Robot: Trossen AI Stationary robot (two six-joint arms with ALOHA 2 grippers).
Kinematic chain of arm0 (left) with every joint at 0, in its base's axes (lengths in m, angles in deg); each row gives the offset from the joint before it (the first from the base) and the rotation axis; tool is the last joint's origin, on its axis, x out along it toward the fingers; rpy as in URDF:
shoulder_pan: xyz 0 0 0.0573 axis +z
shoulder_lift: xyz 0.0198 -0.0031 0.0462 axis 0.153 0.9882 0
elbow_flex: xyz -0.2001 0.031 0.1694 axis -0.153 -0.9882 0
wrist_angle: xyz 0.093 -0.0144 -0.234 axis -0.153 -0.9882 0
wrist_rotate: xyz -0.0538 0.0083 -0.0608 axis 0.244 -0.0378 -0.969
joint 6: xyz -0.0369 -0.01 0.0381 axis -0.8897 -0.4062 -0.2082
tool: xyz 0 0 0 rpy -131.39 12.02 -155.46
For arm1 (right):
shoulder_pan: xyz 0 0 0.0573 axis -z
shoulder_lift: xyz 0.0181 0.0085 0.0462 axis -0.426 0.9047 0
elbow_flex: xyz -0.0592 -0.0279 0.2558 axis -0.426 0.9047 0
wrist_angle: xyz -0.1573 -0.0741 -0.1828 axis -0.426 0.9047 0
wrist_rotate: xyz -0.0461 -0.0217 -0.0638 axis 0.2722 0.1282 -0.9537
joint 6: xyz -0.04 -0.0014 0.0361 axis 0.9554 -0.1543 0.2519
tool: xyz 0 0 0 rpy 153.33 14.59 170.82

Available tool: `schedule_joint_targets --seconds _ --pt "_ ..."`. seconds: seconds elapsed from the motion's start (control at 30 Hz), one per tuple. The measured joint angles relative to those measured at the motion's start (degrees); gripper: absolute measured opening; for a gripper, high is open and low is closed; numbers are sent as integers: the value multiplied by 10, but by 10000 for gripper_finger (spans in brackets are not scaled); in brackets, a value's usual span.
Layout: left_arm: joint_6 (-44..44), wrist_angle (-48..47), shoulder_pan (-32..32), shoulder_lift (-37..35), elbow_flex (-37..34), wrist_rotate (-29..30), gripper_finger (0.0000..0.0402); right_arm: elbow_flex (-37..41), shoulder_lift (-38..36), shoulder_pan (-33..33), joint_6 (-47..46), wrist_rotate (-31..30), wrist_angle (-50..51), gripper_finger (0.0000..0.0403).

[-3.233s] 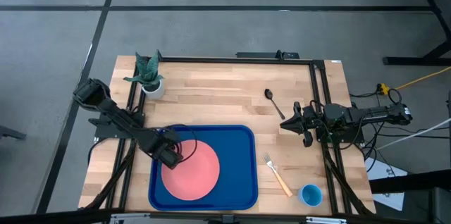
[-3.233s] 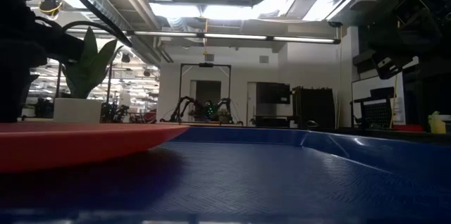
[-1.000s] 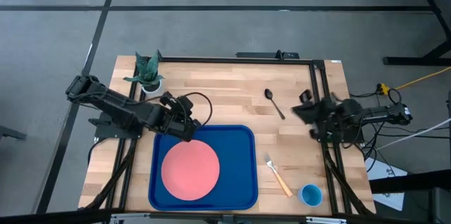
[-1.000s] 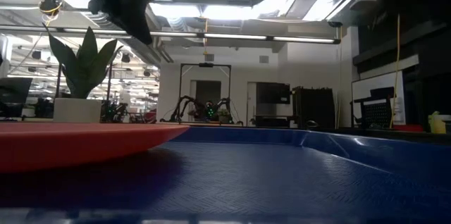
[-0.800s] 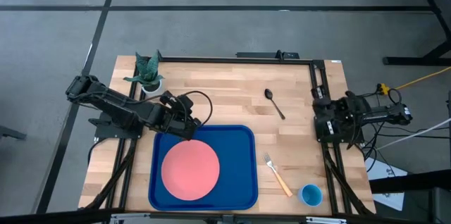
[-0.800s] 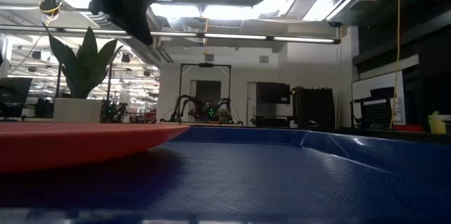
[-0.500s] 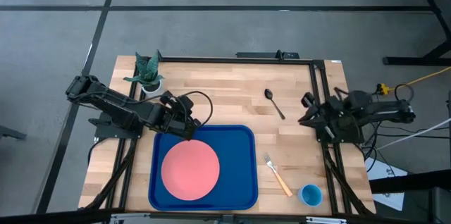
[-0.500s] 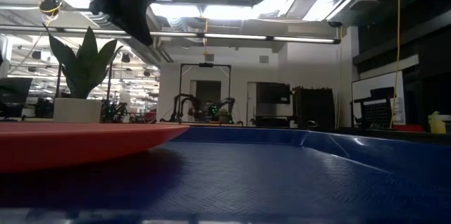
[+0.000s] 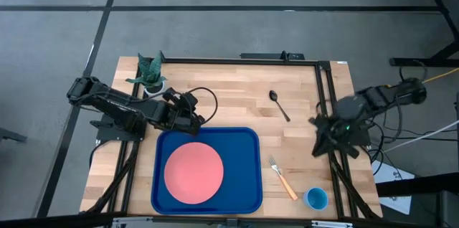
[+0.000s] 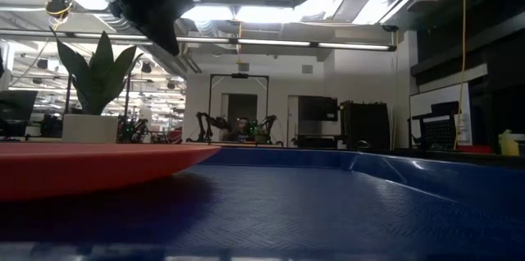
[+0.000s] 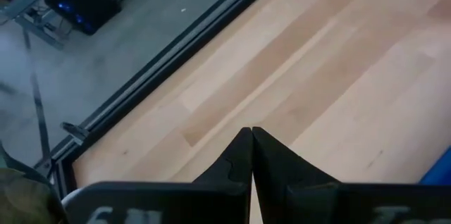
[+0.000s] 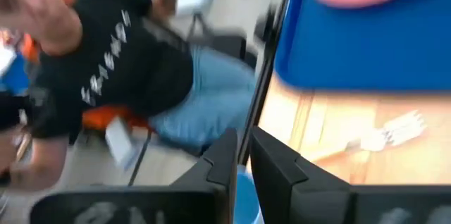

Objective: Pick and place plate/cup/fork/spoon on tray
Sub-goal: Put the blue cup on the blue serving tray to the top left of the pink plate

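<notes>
The salmon-pink plate (image 9: 192, 172) lies flat in the left half of the deep-blue tray (image 9: 240, 158); the low view shows the plate (image 10: 82, 167) resting on the tray floor (image 10: 344, 203). The dark spoon (image 9: 279, 105), the tan-handled fork (image 9: 282, 178) and the light-blue cup (image 9: 316, 198) lie on the bare wood to the right of the tray. My left gripper (image 9: 195, 115) is shut and empty just beyond the tray's far left corner; its wrist view (image 11: 251, 137) shows the fingers closed. My right gripper (image 9: 318, 147) hangs over the table's right side, between spoon and cup, its fingers close together (image 12: 243, 146) and empty.
A white pot with a green plant (image 9: 153, 79) stands at the far left of the table. A dark metal frame rail (image 9: 331, 113) runs along the right side. A person in a black shirt and jeans (image 12: 120, 62) shows beyond the table's near edge in the right wrist view.
My right arm has swung up and out from its place by the right rail. Its gripper has turned from pointing toward the table's left to pointing toward the near edge and has tipped upward. My left gripper has drawn back a little toward the far edge, off the tray.
</notes>
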Motion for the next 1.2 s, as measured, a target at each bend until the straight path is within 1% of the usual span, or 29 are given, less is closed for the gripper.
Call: schedule_joint_targets --seconds 0.17,0.3,0.43,0.5,0.57,0.63,0.7,0.83,0.93,1.07,1.2 --pt "0 2 12 0 0 0 0 3 53 -74 -57 1 13 45" --pt "0 11 16 0 0 -1 0 4 79 -112 -60 1 1 45" --pt "0 19 16 0 0 -1 0 4 96 -121 -62 0 -4 45" --pt "0 19 14 0 0 -1 0 4 103 -123 -94 -3 -13 45" --pt "0 19 12 0 0 -2 0 4 113 -126 -112 -21 -31 45" --pt "0 19 11 0 0 -3 0 5 121 -133 -88 -31 -39 45" --pt "0 19 12 0 0 -3 0 5 130 -137 -60 -28 -51 45" --pt "0 19 12 0 0 -7 0 5 145 -137 -15 14 -84 45" --pt "0 19 12 0 0 -7 0 5 153 -137 20 15 -108 45" --pt "0 19 12 0 0 -7 0 5 160 -137 7 33 -144 45" --pt "0 20 12 0 0 -7 0 5 163 -138 -28 -1 -167 45"
